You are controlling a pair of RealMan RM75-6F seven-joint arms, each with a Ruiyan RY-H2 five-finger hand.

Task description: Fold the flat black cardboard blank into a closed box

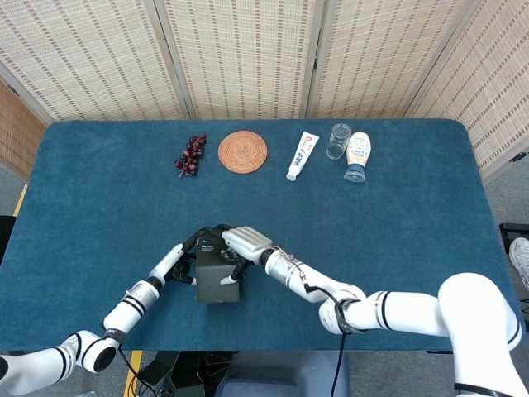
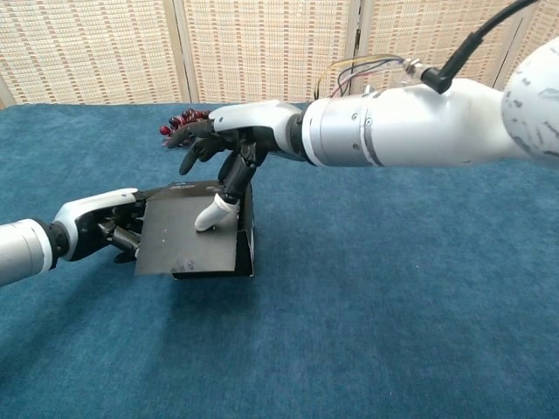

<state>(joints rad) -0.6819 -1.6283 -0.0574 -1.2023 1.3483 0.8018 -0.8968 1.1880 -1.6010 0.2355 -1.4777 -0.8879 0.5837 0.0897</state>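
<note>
Blue table (image 1: 397,207), hands apparently on box (image 2: 188,236)

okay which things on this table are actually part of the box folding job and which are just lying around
In use: black cardboard box, left hand at its side, right hand pressing a fingertip on the top flap.

Lying about: grapes, woven coaster, white tube, glass, squeeze bottle.

Head view looks steeply down; chest view low, close; both share the table (image 1: 99,190).
</note>
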